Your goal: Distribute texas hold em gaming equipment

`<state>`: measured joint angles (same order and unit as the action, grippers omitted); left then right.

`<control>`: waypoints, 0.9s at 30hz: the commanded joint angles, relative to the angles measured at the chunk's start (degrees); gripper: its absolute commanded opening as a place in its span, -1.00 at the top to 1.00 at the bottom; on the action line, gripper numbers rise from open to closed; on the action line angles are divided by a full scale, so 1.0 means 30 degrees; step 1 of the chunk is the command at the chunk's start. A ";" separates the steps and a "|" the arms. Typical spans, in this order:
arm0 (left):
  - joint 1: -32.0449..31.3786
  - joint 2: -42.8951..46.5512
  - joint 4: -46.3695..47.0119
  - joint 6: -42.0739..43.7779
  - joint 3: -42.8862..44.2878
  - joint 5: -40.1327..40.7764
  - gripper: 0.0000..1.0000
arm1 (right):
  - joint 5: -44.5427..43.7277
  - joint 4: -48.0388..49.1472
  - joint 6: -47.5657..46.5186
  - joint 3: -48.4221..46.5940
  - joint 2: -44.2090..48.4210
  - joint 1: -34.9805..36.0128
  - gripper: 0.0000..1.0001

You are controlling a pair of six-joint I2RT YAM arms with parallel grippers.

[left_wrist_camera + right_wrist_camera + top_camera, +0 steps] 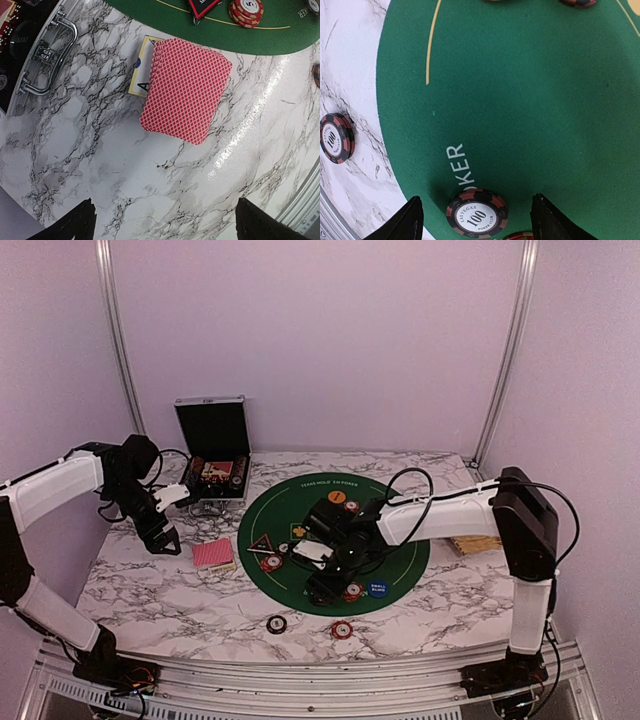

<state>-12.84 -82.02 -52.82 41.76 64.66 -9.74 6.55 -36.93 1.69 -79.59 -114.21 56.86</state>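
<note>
A deck of pink-red-backed cards [213, 554] lies on the marble left of the green poker mat [400, 550]. In the left wrist view the deck [187, 97] rests partly on a face-up card [139, 75]. My left gripper [165, 535] is open and empty, hovering above bare marble short of the deck [167, 225]. My right gripper [325, 585] is open low over the mat's front-left. Its fingers [402, 222] straddle a black 100 chip [476, 216] lying flat, without touching it. A triangular marker [262, 543], a red chip [272, 562], an orange disc [338, 497] and a blue disc [378, 589] lie on the mat.
The open black case [212, 445] stands at the back left, its handle [47, 60] near the deck. A straw basket [475, 543] lies right of the mat. A black chip [276, 624] and a red chip [342, 629] lie on the marble near the front edge.
</note>
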 commanded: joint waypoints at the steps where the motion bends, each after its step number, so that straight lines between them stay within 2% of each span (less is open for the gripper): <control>1: -0.0207 -0.1076 0.0314 0.1242 0.0137 -0.1033 -0.98 | 0.0098 0.0103 0.0498 -0.1213 0.1186 -0.0174 -0.46; 5: -0.0595 -0.2367 0.0839 0.1437 0.0697 -0.0918 -0.98 | 0.0215 0.0204 0.0769 -0.1715 0.1828 -0.0174 -0.58; 9: -0.1084 -0.2436 0.1618 0.2514 0.0143 -0.0978 -0.98 | 0.0574 0.1060 0.1287 -0.1538 0.2722 -0.0178 -0.96; 27: -0.2087 -0.4052 0.3269 0.5191 -0.0363 -0.1094 -0.98 | 0.1199 0.3849 0.3344 -0.0163 0.4163 -0.0516 -0.98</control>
<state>-18.55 -92.47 -43.90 54.72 63.55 -11.81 9.10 -28.97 9.50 -81.67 -105.34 56.12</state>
